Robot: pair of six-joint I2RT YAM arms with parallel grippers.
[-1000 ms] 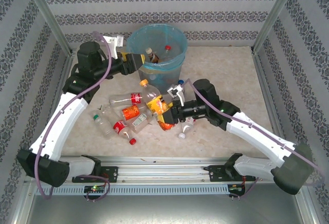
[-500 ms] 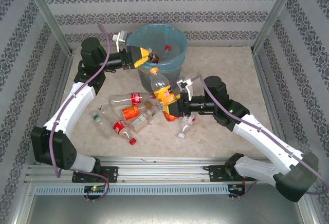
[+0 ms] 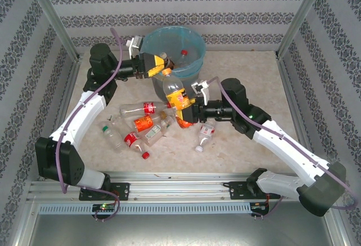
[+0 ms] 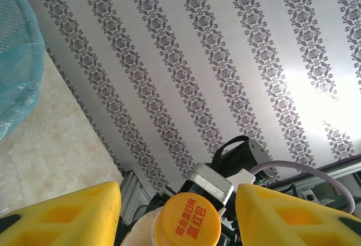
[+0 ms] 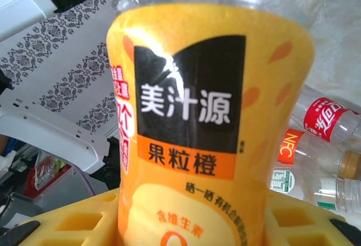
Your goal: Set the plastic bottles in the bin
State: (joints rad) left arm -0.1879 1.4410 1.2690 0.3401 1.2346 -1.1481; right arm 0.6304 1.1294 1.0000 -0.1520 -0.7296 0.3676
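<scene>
Bin: grey-blue bin (image 3: pixel 192 74), bag-lined, at far centre of the table (image 3: pixel 254 82), close to the back wall (image 3: pixel 237 20). Red-capped bottle (image 3: pixel 182 53) inside.
Held bottle: orange-labelled bottle (image 3: pixel 176 95), off the table, tilted, its cap up by the bin's near rim.
Right gripper (image 3: pixel 188 111): clamped on the lower label, a yellow finger either side.
Left gripper (image 3: pixel 160 64): fingers spread at the bin's near-left rim; orange cap (image 4: pixel 189 223) between them, gap on both sides.
Loose bottles (image 3: pixel 145 123): heap left of centre, in front of the bin; white-labelled bottle (image 3: pixel 204 136) lies apart, just right of it.
Open room: bare table right of the bin and beyond the right forearm; narrow strip along the left wall.
Edges: patterned walls on three sides, metal rail (image 3: pixel 180 181) at the near edge.
Left arm: up the left side, elbow far left, wrist turned right.
Right arm: forearm slanting in from near right, wrist level, pointing left.
</scene>
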